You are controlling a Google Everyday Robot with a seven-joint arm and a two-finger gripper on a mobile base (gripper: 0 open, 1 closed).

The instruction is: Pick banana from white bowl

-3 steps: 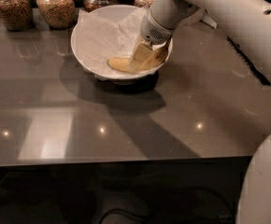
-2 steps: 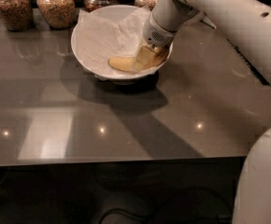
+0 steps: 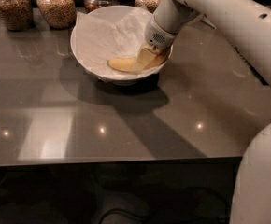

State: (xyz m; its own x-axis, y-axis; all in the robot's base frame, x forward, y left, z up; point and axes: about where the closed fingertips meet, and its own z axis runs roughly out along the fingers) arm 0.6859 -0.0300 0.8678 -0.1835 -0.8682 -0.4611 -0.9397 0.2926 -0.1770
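Note:
The white bowl (image 3: 91,43) lined with crinkled white paper stands at the back middle of the dark table. The yellow banana (image 3: 121,65) lies on the paper in the bowl's front right part, curved along the wall. My gripper (image 3: 150,59) reaches down into the bowl from the right and sits over the banana's right half, hiding part of it. The white arm runs from the upper right down to it.
Several glass jars of brown nuts or grains, such as one at the far left (image 3: 11,8), stand in a row behind the bowl. The grey table (image 3: 126,125) has its front edge near the bottom. My white base (image 3: 261,181) fills the lower right corner.
The gripper has stayed low in the bowl over the banana's right half, shifting only slightly. The banana and the bowl have not visibly moved.

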